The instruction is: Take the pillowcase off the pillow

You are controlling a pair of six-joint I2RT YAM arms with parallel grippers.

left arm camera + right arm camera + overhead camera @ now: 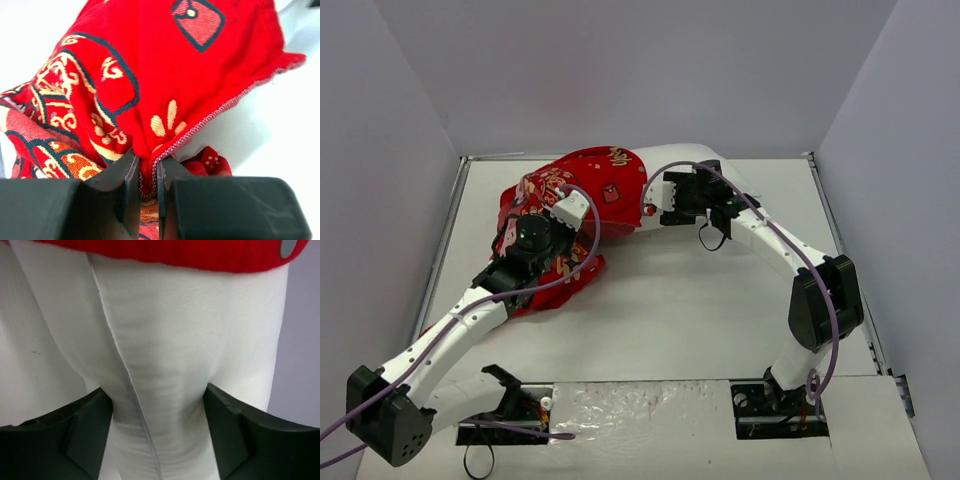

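The big white table (720,320) has walls all round it. Near the far side lies the pillow (670,158), mostly hidden inside the red pillowcase (580,190). Only one white end pokes out, on the right. The rest of the red cloth is bunched up toward the left.

The two arms are set like a tug of war. The right gripper (157,412) has a fat lump of the pillow squeezed between its fingers, just below the red edge. The left gripper (147,167) is closed almost all the way, with a thin fold of the pillowcase pinched tight, right by the stitched hem (225,107).

I think the job is only partly done: some pillow is out, but most is inside.

To do this step well, I think the right arm should hold the pillow in place. The left arm should pull the red cloth away to the left, low and slow. A jerk could make the thin fold slip from the fingers. If the cloth sticks, a new grab closer to the open edge may help. A small silver snap (287,247) sits on the red edge and could catch.
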